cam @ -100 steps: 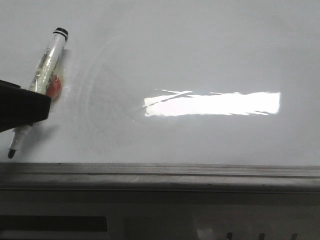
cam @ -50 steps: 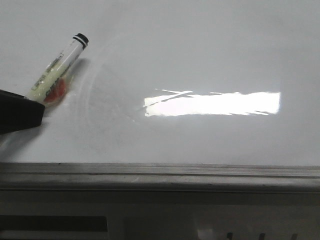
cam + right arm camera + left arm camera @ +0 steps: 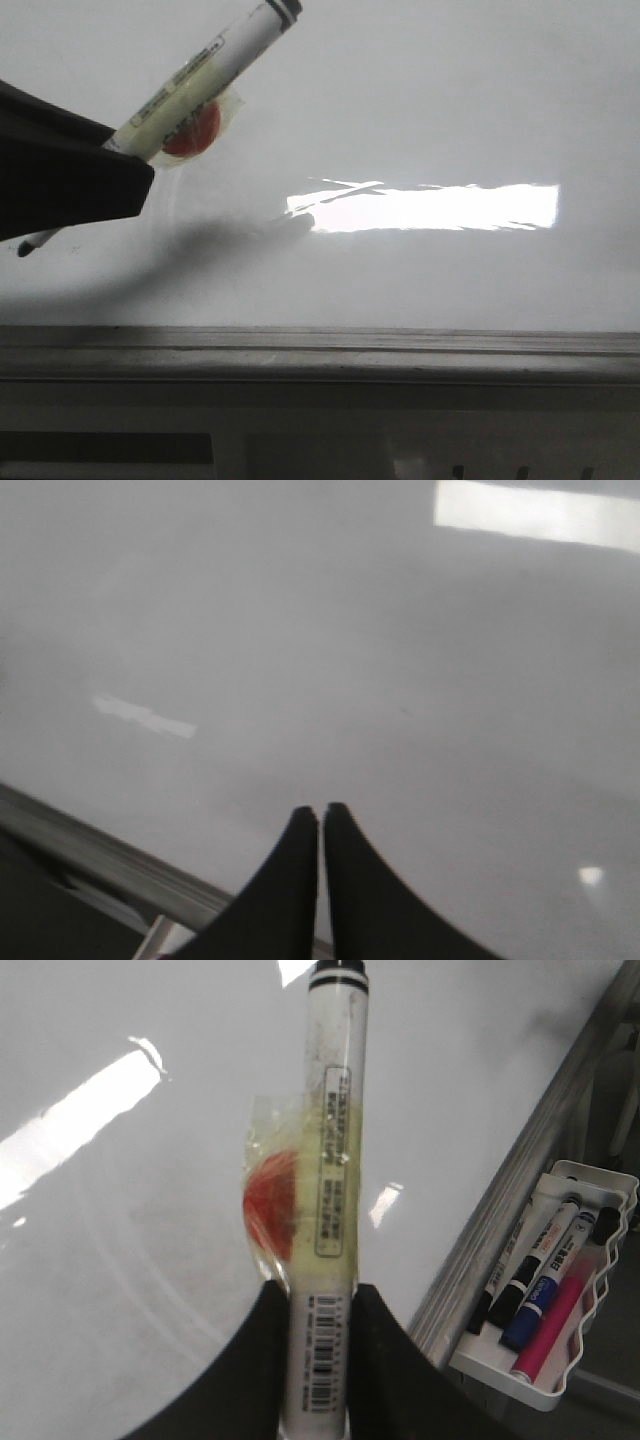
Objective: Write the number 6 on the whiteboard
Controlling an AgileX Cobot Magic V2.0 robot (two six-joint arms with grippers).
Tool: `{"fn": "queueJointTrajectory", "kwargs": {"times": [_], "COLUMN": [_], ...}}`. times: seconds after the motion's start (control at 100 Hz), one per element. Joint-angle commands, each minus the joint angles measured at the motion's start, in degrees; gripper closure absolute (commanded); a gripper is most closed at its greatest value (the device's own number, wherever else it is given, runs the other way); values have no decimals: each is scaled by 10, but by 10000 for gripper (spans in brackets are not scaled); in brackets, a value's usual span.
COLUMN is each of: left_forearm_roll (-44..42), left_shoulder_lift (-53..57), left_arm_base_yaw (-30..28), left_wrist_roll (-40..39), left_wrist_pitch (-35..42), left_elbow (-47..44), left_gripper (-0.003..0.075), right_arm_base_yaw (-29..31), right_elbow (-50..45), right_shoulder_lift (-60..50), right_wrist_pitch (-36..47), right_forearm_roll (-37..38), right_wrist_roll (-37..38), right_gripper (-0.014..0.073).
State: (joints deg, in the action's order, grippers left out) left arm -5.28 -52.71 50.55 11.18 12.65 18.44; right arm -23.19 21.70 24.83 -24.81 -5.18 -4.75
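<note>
Gripping a white-barrelled black-capped marker (image 3: 195,80) between its dark fingers, the left gripper (image 3: 70,185) is sitting at the left of the front view, its jaws narrowed onto the lower barrel, with the black writing tip poking out on the near-left side and the capped end slanting up toward the far right. Showing on the barrel is a yellowed label wrapped in clear tape, with a round red-orange patch (image 3: 272,1200) stuck beside it; the wrist view is showing the marker (image 3: 330,1160) running straight out from between the fingers (image 3: 385,1360), a barcode at the clamped end. Lying under it all is the large glossy white whiteboard (image 3: 450,110), carrying a bright rectangular light reflection (image 3: 430,207) near its middle and a soft shadow of the arm trailing from the gripper toward that glare. No drawn digit is showing on the board in any view, so the number 6 is not yet written; whether the tip is touching the surface cannot be told. Running along the near edge is a grey metal edge rail (image 3: 320,350). Hanging off to one side past that rail is a white plastic tray (image 3: 550,1360) holding black, blue and pink markers. The right gripper (image 3: 320,815) is hovering over a bare stretch of board, its two dark fingertips pressed nearly together on nothing.
</note>
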Motion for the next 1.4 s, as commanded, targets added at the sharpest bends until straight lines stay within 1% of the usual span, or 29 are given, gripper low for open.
{"fn": "queueJointTrajectory", "kwargs": {"times": [0.0, 0.07, 0.12, 0.14, 0.22, 0.3, 0.44, 0.53, 0.64, 0.86, 1.09, 1.16, 1.23, 1.39], "left_forearm_roll": [-21, -33, -46, -49, -64, -81, -117, -137, -170, -175, -175, -175, -175, -175], "left_shoulder_lift": [4, 4, 4, 4, 4, 4, 4, 4, 4, 4, 4, 4, 4, 0], "left_arm_base_yaw": [5, 5, 5, 5, 5, 5, 5, 5, 5, 5, 5, 5, 5, 5], "left_wrist_roll": [-7, -7, -7, -7, -7, -7, -7, -7, -7, -7, -7, -7, -7, -7], "left_wrist_pitch": [64, 73, 75, 75, 75, 75, 92, 118, 119, 119, 119, 119, 119, 119], "left_elbow": [20, 20, 20, 20, 20, 20, 20, 20, 20, 20, 20, 20, 20, 20], "left_gripper": [741, 741, 741, 741, 741, 741, 741, 741, 741, 741, 741, 741, 741, 741], "right_arm_base_yaw": [-51, -99, -132, -146, -195, -240, -288, -305, -318, -339, -339, -339, -339, -339], "right_elbow": [42, 61, 75, 80, 98, 109, 132, 146, 151, 166, 182, 182, 182, 182], "right_shoulder_lift": [26, 48, 67, 72, 104, 135, 191, 225, 261, 306, 330, 336, 342, 342], "right_wrist_pitch": [36, 38, 36, 36, 45, 77, 130, 146, 178, 248, 265, 272, 276, 272], "right_forearm_roll": [-24, -29, -29, -29, -28, -28, -28, -23, -20, -20, -27, -35, -35, -35], "right_wrist_roll": [-17, -17, -17, -17, -18, -20, -20, -20, -20, -20, -19, -19, -19, -19], "right_gripper": [409, 281, 226, 217, 220, 220, 220, 220, 220, 220, 222, 267, 358, 634]}}
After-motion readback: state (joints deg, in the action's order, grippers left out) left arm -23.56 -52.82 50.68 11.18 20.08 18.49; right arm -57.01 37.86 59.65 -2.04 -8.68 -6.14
